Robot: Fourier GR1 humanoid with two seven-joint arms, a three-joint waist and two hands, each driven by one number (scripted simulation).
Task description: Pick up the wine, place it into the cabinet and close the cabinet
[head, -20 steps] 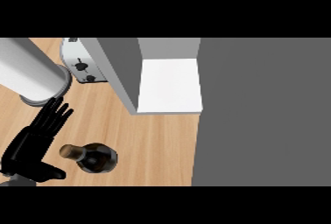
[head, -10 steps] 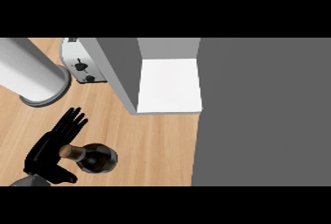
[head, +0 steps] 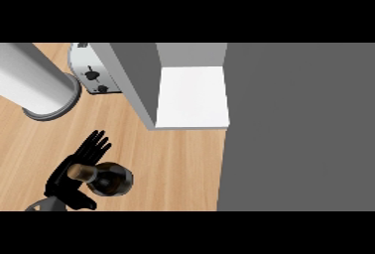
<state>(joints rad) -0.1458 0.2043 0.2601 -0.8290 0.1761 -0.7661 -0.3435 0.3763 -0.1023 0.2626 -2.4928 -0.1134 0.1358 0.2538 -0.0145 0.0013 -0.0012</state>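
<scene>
Black and spread wide, the left robot hand (head: 63, 177) has its fingers (head: 93, 145) straight and fanned, with the thumb splayed below, curled round nothing. The wine (head: 111, 180), a dark bottle seen from above, stands on the wooden worktop (head: 168, 163) just right of the palm. Its brownish neck overlaps the palm in this view, though contact cannot be told. Up and right of the fingers, well apart, is the white cabinet (head: 192, 96). Above the hand are a grey cylinder (head: 36, 84) and a silver appliance (head: 92, 74) with black knobs.
</scene>
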